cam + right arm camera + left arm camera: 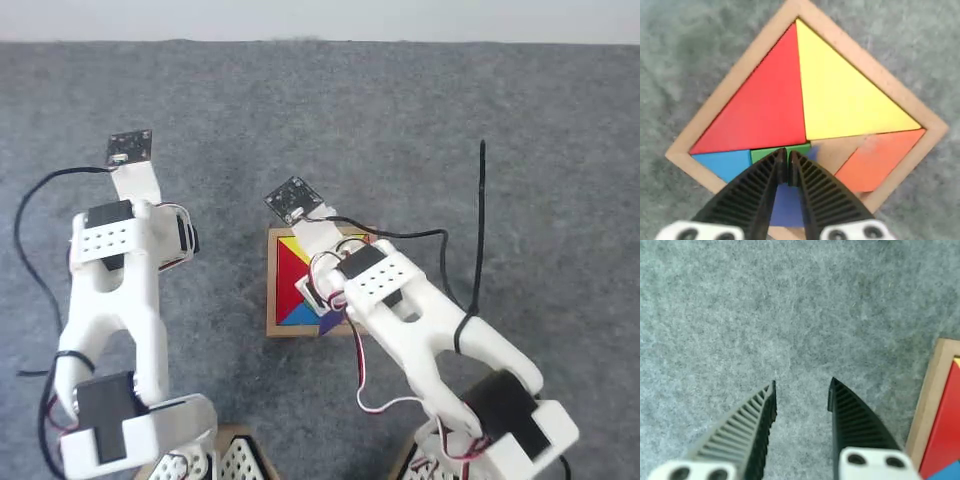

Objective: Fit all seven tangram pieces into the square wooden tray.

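Right wrist view: my right gripper (787,151), fingers pressed together, presumably seats the purple wooden piece (759,155) in the square wooden tray (727,90); left gripper (803,385) spread.

tray (272,285): on worktop (500,110), between the two arms
tangram pieces (840,100): in tray
right end effector (787,153): over tray
left end effector (802,386): over worktop, left of tray

The left arm (118,300) stretches from its base at 7 o'clock toward 10 o'clock, and the left gripper (802,386) points down with its fingers spread apart. The right arm (425,325) leans from 5 o'clock toward the centre. The right gripper (787,155) has its fingers drawn almost together.
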`<state>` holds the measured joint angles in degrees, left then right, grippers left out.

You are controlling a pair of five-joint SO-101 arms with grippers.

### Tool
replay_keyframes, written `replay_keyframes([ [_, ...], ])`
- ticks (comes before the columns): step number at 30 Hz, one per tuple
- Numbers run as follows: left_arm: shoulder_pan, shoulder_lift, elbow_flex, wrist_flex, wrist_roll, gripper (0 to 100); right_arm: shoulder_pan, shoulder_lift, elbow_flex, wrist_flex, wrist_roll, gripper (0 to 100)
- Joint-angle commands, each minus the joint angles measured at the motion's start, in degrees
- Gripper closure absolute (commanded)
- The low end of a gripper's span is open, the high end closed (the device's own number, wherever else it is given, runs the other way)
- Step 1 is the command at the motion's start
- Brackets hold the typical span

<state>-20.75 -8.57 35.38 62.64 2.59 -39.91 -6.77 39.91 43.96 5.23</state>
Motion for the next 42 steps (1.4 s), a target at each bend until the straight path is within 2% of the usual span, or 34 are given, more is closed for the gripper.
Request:
replay_keyframes([
  [1, 0.2, -1.1, -0.2, -1.1, -0.7, 83, 1.8, -0.3, -3.3, 0.4, 0.7, 99.2],
  [12, 0.2, -1.3, -0.2, -1.1, -0.7, 83, 7.8, -0.3, -3.0, 0.8, 2.2, 99.2],
  [21, 0.2, -1.4, -0.2, -1.1, -0.7, 83, 8.0, -2.0, -3.3, 3.1, 1.8, 99.2],
  [27, 0.2, -1.5, -0.2, -1.1, -0.7, 83, 1.8, -9.1, -2.6, 3.3, 1.6, 99.2],
  [31, 0.2, -1.4, -0.2, -1.1, -0.7, 83, -2.2, -8.7, -1.1, 2.7, 1.6, 99.2],
  [42, 0.2, -1.5, -0.2, -1.1, -0.7, 83, -6.9, -11.1, 6.1, 3.2, 2.1, 99.2],
])
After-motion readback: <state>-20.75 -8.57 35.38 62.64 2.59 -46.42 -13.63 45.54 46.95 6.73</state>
